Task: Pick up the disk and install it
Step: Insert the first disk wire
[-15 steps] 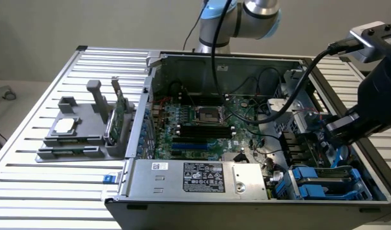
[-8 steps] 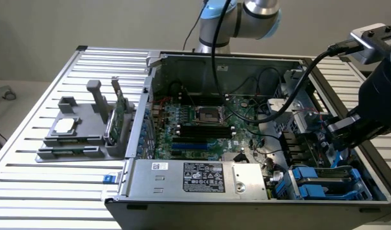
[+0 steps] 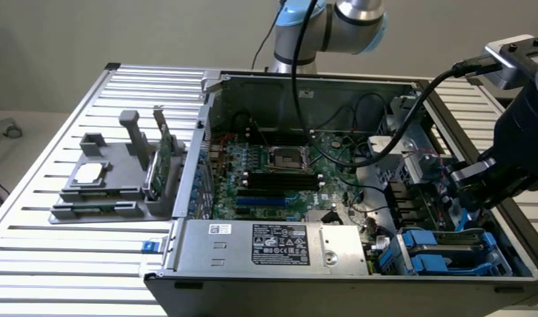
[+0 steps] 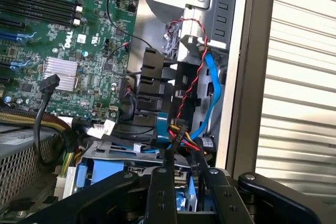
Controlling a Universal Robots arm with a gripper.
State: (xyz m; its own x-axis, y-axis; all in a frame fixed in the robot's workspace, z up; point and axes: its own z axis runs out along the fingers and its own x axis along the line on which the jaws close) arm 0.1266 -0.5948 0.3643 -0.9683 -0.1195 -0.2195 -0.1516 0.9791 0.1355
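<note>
My gripper (image 3: 469,198) hangs inside the open computer case, low at the exterior view's right, just above the blue drive bay (image 3: 445,252). In the wrist view its two black fingers (image 4: 160,192) stand close together, part open and holding nothing. A thin blue cable runs beside the fingers down toward the bay. The bay's blue plastic and grey plate (image 4: 100,163) lie directly under the gripper. No disk is in the fingers.
Red-black wires and a blue cable (image 4: 212,82) hang close beside the gripper, against the case wall (image 4: 239,77). The motherboard (image 3: 278,165) and power supply (image 3: 269,244) fill the case. A grey holder (image 3: 110,188) on the slatted table carries a silver chip (image 3: 88,173) and a green card (image 3: 168,158).
</note>
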